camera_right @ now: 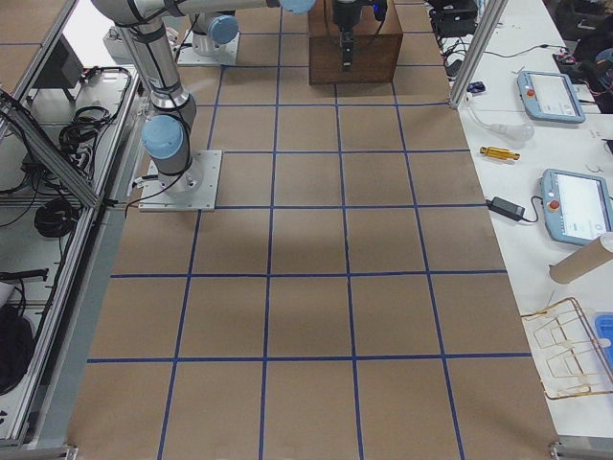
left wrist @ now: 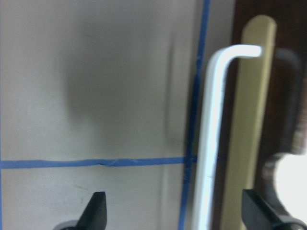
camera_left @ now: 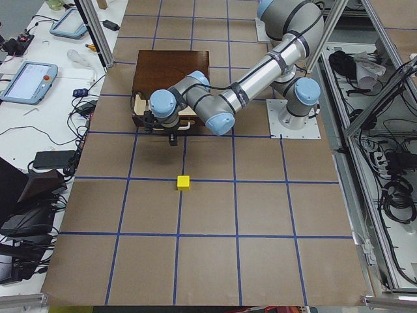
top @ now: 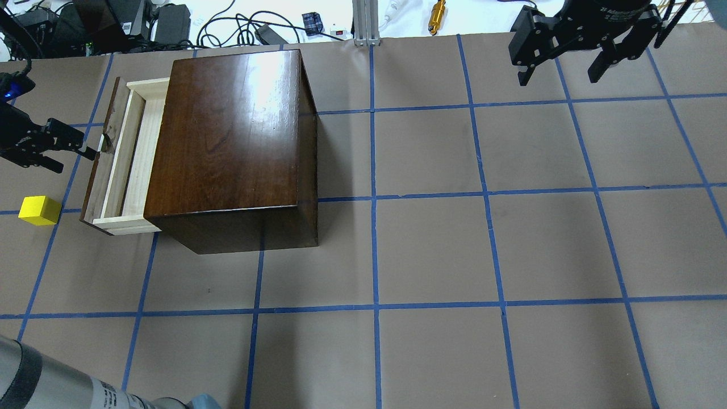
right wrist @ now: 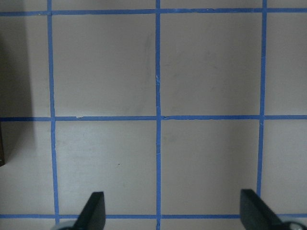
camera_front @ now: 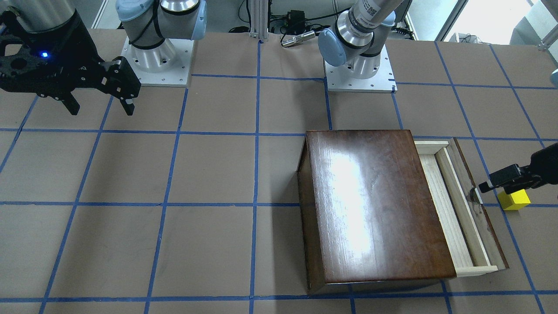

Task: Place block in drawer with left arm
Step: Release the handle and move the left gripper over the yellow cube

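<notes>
Jaws spread and seemingly clear of the pull on the part-open drawer, the left arm should back straight off, then descend squarely over the block.

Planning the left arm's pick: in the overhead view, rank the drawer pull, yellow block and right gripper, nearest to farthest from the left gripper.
From the left gripper:
1. Drawer pull, just beside one fingertip.
2. Yellow block, nearer the robot's side.
3. Right gripper, far off on the opposite side.
</notes>
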`<state>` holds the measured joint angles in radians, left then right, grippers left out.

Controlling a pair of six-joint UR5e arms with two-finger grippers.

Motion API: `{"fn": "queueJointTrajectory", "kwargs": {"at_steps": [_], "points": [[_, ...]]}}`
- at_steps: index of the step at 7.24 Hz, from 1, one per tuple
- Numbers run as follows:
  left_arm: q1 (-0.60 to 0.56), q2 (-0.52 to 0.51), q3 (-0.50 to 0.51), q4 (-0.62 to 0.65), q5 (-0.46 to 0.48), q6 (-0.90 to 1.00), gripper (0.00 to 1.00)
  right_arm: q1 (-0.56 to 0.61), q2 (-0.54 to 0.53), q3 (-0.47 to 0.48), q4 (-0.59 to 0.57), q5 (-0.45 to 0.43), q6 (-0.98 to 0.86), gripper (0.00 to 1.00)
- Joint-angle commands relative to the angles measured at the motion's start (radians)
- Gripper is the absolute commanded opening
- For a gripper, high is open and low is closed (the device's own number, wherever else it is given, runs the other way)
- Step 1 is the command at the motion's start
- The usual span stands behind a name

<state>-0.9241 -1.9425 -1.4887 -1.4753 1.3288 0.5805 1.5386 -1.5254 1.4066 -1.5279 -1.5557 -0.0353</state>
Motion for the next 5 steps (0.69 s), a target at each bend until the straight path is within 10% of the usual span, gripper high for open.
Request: {"fn": "queueJointTrajectory", "kwargs": {"at_steps": [1, 5], "points": [[0.002, 0.020, 0.042, -0.050, 0.053, 0.001, 1.00, 0.000, 0.001, 0.000, 0.000, -0.001, 0.000, 1.00], [0.008, -0.027, 0.113, 0.027, 0.213, 0.056, 1.00, -0.002, -0.001, 0.000, 0.000, -0.001, 0.000, 1.00]]}}
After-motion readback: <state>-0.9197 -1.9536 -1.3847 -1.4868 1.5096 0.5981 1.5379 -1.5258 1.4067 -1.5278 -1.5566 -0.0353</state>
